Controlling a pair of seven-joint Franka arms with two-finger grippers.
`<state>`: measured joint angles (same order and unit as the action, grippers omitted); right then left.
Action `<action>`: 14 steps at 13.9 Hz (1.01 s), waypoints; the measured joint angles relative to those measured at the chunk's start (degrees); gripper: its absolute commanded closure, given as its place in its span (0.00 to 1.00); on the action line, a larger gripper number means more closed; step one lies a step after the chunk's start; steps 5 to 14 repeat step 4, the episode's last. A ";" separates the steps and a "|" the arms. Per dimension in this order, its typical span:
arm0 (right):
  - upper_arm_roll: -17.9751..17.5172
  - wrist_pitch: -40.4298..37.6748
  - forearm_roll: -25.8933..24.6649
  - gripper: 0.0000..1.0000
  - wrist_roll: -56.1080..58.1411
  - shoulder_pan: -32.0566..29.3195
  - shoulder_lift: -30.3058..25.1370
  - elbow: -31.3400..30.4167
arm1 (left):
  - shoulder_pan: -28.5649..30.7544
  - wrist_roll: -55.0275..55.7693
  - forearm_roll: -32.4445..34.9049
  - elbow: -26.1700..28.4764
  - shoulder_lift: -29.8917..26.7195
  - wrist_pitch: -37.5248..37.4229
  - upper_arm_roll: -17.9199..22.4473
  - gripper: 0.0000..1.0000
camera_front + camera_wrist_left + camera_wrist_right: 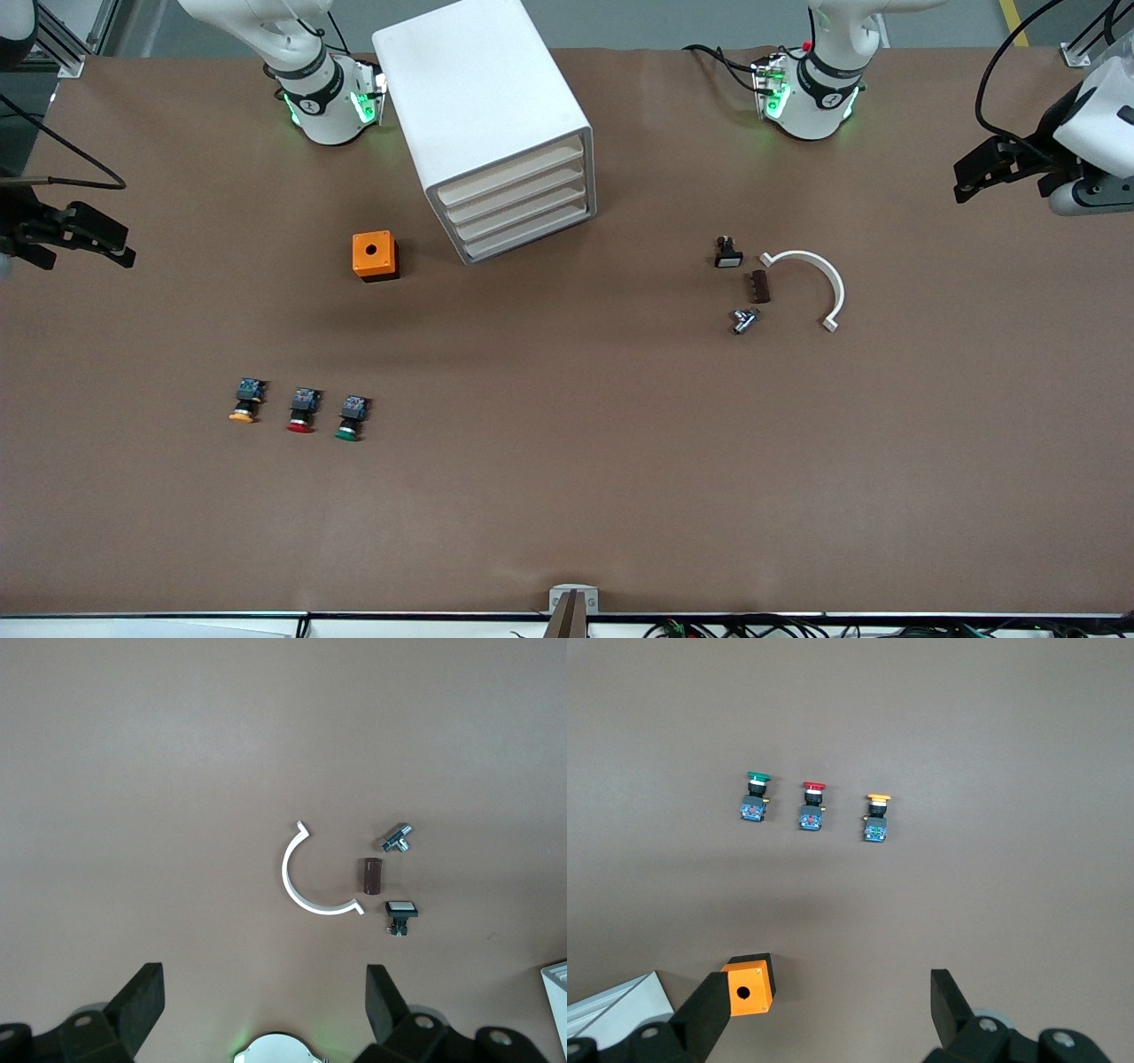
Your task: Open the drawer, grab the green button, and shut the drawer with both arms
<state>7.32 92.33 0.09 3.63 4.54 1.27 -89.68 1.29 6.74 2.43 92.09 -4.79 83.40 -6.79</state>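
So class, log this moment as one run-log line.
drawer: shut | green button: on table, untouched | left gripper: open, over table | right gripper: open, over table

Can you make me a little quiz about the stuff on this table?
1. True or false: all four drawers of the cabinet are shut.
2. Which button lies closest to the orange box? A: orange one. B: red one. C: green button.
3. Fill in: the white curved piece lies toward the ___ arm's end of the table.

Key: 1 true. 2 C. 3 left.

Bonus fact: the left tool and the right tool are both open, holding nothing.
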 measured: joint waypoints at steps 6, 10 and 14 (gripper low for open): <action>0.00 0.00 0.00 0.00 0.00 0.00 0.00 -0.01 | 0.01 0.06 0.00 -1.12 0.11 0.11 0.01 0.00; 0.00 0.00 0.00 0.00 0.00 0.00 0.00 -0.01 | 0.01 0.06 0.00 -1.12 0.11 0.11 0.01 0.00; 0.00 0.00 0.00 0.00 0.00 0.00 0.00 -0.01 | 0.01 0.06 0.00 -1.12 0.11 0.11 0.01 0.00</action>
